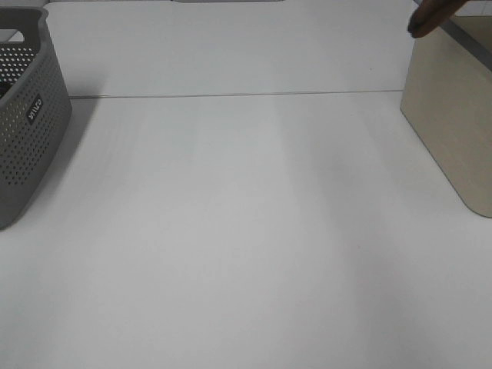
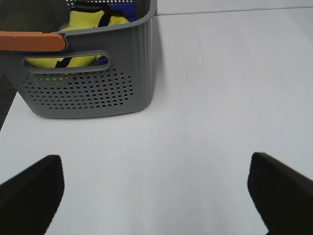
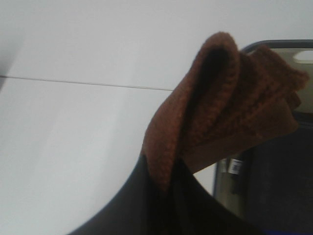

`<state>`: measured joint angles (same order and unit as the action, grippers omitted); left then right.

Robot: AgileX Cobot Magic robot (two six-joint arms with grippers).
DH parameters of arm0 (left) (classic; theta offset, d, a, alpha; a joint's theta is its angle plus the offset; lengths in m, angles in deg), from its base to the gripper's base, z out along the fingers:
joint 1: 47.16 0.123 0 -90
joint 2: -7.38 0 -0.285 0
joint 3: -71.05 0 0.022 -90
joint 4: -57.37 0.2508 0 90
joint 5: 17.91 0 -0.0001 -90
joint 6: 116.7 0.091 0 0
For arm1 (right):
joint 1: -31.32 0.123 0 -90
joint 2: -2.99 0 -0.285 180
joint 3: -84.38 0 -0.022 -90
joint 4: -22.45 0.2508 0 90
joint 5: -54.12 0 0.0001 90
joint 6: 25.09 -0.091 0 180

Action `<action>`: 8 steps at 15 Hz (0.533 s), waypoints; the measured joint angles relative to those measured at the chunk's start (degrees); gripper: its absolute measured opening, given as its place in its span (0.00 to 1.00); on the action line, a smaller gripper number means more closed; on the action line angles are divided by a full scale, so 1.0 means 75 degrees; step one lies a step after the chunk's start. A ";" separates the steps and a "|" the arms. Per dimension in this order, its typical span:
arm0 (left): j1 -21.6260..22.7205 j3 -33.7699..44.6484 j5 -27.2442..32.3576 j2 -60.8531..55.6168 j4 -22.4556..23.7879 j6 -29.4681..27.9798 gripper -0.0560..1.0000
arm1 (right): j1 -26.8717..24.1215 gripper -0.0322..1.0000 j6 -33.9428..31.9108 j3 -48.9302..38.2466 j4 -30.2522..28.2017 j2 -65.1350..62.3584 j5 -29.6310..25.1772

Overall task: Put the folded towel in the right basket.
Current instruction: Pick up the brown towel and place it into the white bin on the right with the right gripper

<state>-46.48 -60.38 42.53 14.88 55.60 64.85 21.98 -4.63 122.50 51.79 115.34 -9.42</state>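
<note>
- We see the folded towel [image 3: 230,98], rust-brown and coarsely knitted, held up in the air clear of the desk [image 1: 246,231]. Its layers fan out above the grip.
- The right hand [image 3: 164,181] pinches the towel's lower edge between its dark fingers, pressed together on the cloth.
- Behind the towel in the right wrist view stands the right basket [image 3: 279,44], with a dark rim, a beige wall and a small label on it. The towel is close to that rim, but we cannot tell whether it is over the opening.
- In the high view the right basket stands at the right edge of the desk. A dark brown tip [image 1: 432,17] pokes in at the top edge just above the basket's far corner. We cannot tell if it is cloth or finger.
- The left hand [image 2: 156,191] hangs above bare desk with its 2 fingers [image 2: 34,191] spread wide and nothing between them.
- Just ahead of the left hand stands the left basket [image 2: 98,88], grey and perforated, at the left edge of the desk.
- That basket holds a yellow item [image 2: 90,22] with black straps and something blue [image 2: 128,10] behind it. An orange strip [image 2: 32,41] lies along its rim.
</note>
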 joint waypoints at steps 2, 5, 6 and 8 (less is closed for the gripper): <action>0.0000 0.0000 0.0000 0.0000 0.0000 0.0000 0.97 | -0.0420 0.08 -0.0115 0.0000 -0.0306 -0.0023 -0.0069; 0.0000 0.0000 0.0000 0.0000 0.0000 0.0000 0.97 | -0.0718 0.08 -0.0413 0.0000 -0.1597 0.0031 -0.0138; 0.0000 0.0000 0.0000 0.0000 0.0000 0.0000 0.97 | -0.0718 0.08 -0.0558 0.0000 -0.1925 0.0099 -0.0138; 0.0000 0.0000 0.0000 0.0000 0.0000 0.0000 0.97 | -0.0718 0.08 -0.0718 0.0000 -0.2200 0.0550 -0.0260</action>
<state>-46.48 -60.38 42.53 14.88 55.60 64.85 16.60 -10.02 122.50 35.29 119.47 -11.36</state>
